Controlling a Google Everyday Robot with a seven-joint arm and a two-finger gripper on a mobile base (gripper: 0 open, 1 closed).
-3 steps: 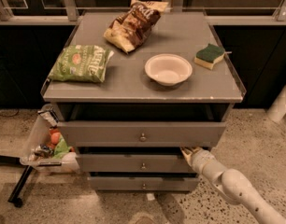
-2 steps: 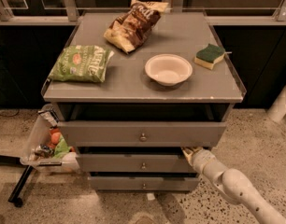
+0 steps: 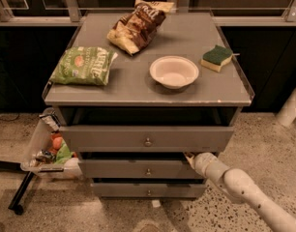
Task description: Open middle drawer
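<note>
The middle drawer (image 3: 119, 169) is a grey flat front with a small round knob (image 3: 148, 171), in the middle of a grey cabinet. It stands out a little beyond the bottom drawer (image 3: 148, 190), with a dark gap above it. The top drawer (image 3: 114, 138) stands out further and overhangs it. My gripper (image 3: 190, 157), at the end of a white arm (image 3: 235, 185) coming from the lower right, is at the upper right corner of the middle drawer's front, at its top edge. Its tip is tucked under the top drawer.
On the cabinet top (image 3: 138, 88) lie a green bag (image 3: 82, 65), a brown chip bag (image 3: 136, 25), a white bowl (image 3: 173, 71) and a green-yellow sponge (image 3: 216, 57). A clear bin (image 3: 39, 151) with packets hangs at the cabinet's left. A white pole (image 3: 290, 105) stands at right.
</note>
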